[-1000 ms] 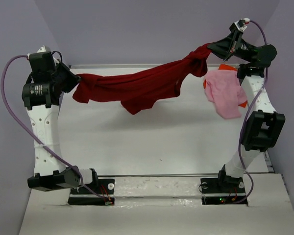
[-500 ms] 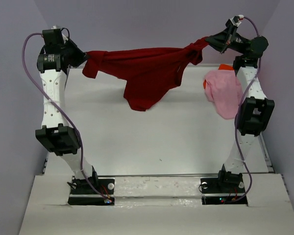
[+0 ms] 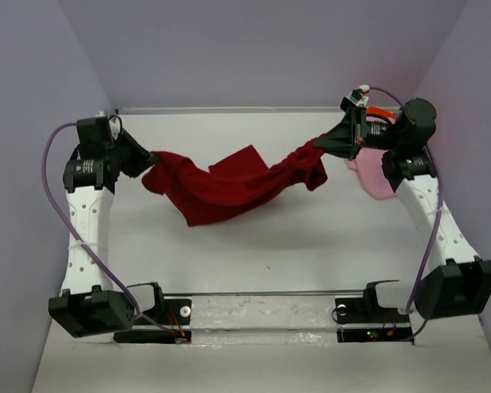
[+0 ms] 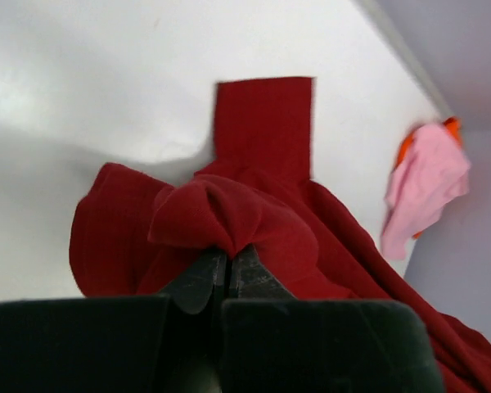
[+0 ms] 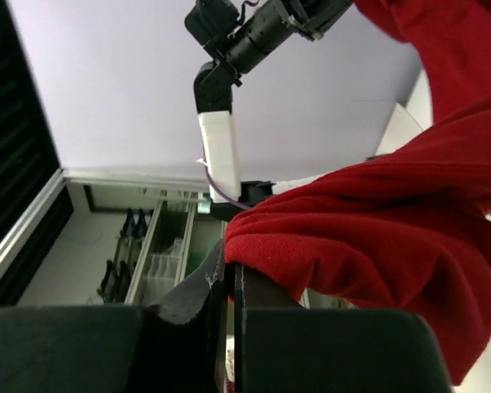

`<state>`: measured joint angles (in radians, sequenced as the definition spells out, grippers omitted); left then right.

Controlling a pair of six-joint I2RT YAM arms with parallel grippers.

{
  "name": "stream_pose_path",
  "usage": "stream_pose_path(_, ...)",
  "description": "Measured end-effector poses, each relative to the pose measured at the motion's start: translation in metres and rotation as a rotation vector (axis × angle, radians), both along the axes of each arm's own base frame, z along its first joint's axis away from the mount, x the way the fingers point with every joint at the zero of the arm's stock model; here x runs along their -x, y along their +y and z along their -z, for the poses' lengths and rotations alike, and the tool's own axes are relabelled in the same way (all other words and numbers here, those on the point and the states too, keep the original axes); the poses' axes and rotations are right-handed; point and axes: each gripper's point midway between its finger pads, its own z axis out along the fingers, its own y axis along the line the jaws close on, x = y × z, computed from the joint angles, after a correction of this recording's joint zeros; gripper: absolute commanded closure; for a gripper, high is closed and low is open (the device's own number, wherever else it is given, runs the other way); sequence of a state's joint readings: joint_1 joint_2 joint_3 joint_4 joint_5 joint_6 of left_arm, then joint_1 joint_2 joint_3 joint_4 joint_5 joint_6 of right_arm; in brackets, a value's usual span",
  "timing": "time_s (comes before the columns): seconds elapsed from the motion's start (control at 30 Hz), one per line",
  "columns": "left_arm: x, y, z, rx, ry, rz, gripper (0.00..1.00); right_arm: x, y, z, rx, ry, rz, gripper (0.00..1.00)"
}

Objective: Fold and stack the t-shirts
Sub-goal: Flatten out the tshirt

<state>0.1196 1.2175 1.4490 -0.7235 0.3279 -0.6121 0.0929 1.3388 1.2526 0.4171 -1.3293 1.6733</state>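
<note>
The dark red t-shirt (image 3: 229, 184) hangs stretched between both grippers, and its middle sags onto the white table (image 3: 311, 237). My left gripper (image 3: 147, 164) is shut on the shirt's bunched left end (image 4: 229, 217), with the jaws (image 4: 227, 255) pinched together. On the other end (image 5: 376, 237) my right gripper (image 3: 331, 146) is shut too, its fingertips (image 5: 229, 264) holding a fold of cloth. A light pink t-shirt (image 3: 376, 176) lies at the back right, partly hidden behind the right arm; in the left wrist view this pink shirt (image 4: 425, 188) covers a bright orange one (image 4: 405, 149).
Purple walls close in the table at the back (image 3: 254, 57) and on both sides. Both arm bases (image 3: 151, 315) (image 3: 372, 315) sit on the near edge. The left arm (image 5: 217, 139) shows in the right wrist view, across from it.
Both arms have come down and toward the near side with the red shirt. It hung in the air high at the back; now its middle rests on the table.
</note>
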Motion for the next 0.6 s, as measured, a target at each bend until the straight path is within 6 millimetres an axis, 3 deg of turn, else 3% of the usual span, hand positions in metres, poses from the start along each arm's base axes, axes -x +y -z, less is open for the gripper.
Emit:
stream_pose_path(0.07, 0.019, 0.000, 0.042, -0.001, 0.126, -0.007, 1.00, 0.009, -0.003, 0.019, 0.058, 0.085, 0.058, 1.00)
stream_pose_path(0.13, 0.032, 0.003, 0.079, -0.012, 0.234, -0.013, 1.00, 0.005, -0.004, 0.052, 0.138, 0.149, 0.116, 1.00)
stream_pose_path(0.2, 0.043, 0.005, 0.106, -0.027, 0.313, -0.020, 1.00, -0.001, -0.007, 0.098, 0.246, 0.225, 0.165, 1.00)
stream_pose_path(0.23, 0.047, 0.007, 0.116, -0.035, 0.339, -0.023, 1.00, -0.003, -0.010, 0.136, 0.319, 0.295, 0.177, 1.00)
stream_pose_path(0.27, 0.050, 0.007, 0.122, -0.039, 0.354, -0.024, 1.00, -0.003, -0.012, 0.161, 0.359, 0.359, 0.177, 1.00)
stream_pose_path(0.37, 0.055, 0.010, 0.137, -0.056, 0.388, -0.022, 1.00, 0.019, -0.023, 0.246, 0.510, 0.601, 0.154, 1.00)
stream_pose_path(0.43, 0.054, 0.010, 0.141, -0.062, 0.394, -0.015, 1.00, 0.033, -0.027, 0.271, 0.567, 0.670, 0.135, 1.00)
stream_pose_path(0.53, 0.043, 0.011, 0.151, -0.074, 0.400, 0.002, 0.97, 0.040, -0.031, 0.281, 0.609, 0.675, 0.122, 1.00)
stream_pose_path(0.57, 0.039, 0.012, 0.157, -0.079, 0.410, 0.010, 0.88, 0.039, -0.031, 0.281, 0.615, 0.660, 0.122, 1.00)
stream_pose_path(0.6, 0.034, 0.012, 0.164, -0.083, 0.424, 0.019, 0.72, 0.038, -0.032, 0.283, 0.620, 0.651, 0.121, 1.00)
